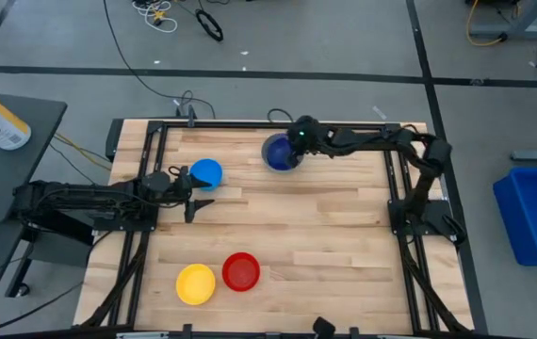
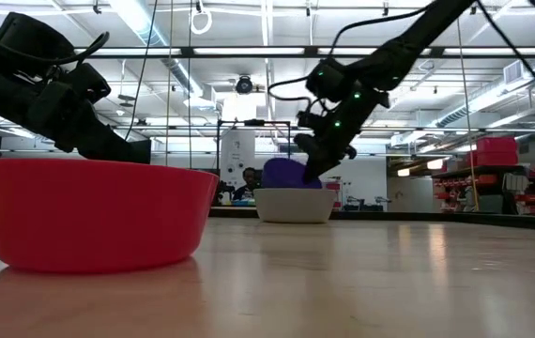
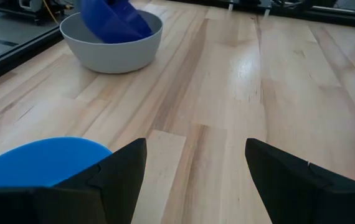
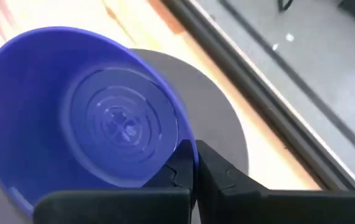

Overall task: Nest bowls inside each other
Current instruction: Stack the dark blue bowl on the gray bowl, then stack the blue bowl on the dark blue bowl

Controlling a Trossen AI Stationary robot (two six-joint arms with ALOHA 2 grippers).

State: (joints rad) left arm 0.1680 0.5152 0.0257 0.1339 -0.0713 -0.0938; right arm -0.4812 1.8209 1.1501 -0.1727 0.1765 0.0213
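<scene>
Right gripper (image 1: 290, 151) sits at the far edge of the table, pinched tight on the rim of the dark blue bowl (image 1: 277, 153). That bowl is tilted, partly inside the grey bowl (image 3: 111, 46) and not seated: in the low view it leans up out of the grey one with the held side low. The right wrist view shows the fingers clamped on the blue wall, grey rim just beyond and below.

Key relation: blue is already over the grey opening, so what is left is to lower and level it, then let go. Tilt axis runs along the gripper's approach, gripped edge down. Risk, as I read it: letting go while tilted could leave it cocked on the grey rim.

Left gripper (image 1: 187, 188) is spread wide and holds nothing. The light blue bowl (image 1: 206, 173) is just beside it, on the far side of its fingers and touching neither as far as I can tell. In the left wrist view that bowl's rim shows by one finger, and the grey/blue pair lies ahead across the boards. Left arm is clearly nearer to light blue, so it is the likely next pick.

Red bowl (image 1: 241, 271) and yellow bowl (image 1: 195, 283) sit side by side near the front edge, well apart from both grippers, untouched. Roughly one nest in progress, three bowls to go.
</scene>
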